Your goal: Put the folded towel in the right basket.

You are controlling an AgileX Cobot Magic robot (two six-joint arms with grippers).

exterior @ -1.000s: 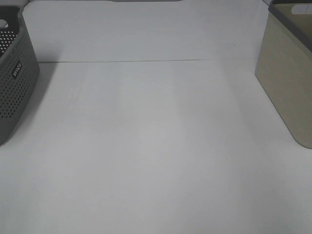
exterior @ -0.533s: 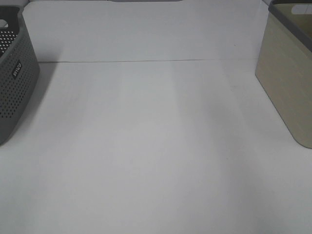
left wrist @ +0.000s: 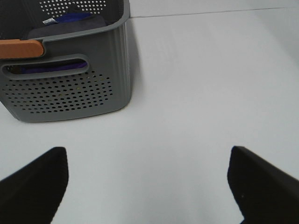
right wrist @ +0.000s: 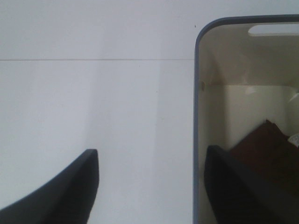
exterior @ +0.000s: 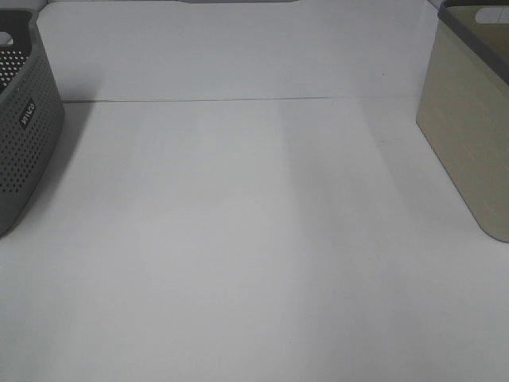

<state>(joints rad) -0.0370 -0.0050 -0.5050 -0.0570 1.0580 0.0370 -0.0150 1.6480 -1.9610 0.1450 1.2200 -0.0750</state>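
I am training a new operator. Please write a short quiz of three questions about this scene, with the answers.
1. True or false: the right gripper is shut on a towel.
2. Which basket has perforated walls? A) the grey basket B) the beige basket
3. Fill in: inside the beige basket, the right wrist view shows a dark ____ cloth.

Key:
1. False; its jaws stand open and hold nothing.
2. A; the left wrist view shows it beyond the open left gripper.
3. Brown.
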